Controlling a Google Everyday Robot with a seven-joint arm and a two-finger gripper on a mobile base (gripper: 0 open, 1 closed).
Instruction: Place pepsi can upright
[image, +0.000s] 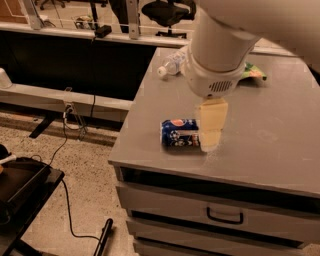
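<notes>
The pepsi can (178, 134) is dark blue with a round red-white-blue logo. It lies on its side near the front edge of the grey cabinet top (270, 135). My gripper (210, 140) hangs from the big white arm (220, 50). It is down right over the can's right end and covers that end from view. I cannot tell whether it touches the can.
A clear plastic bottle (171, 63) lies at the back left of the top. A green snack bag (253, 72) peeks out behind the arm. Drawers with a black handle (225, 216) are below. A black cart (20, 187) and cables stand on the floor at left.
</notes>
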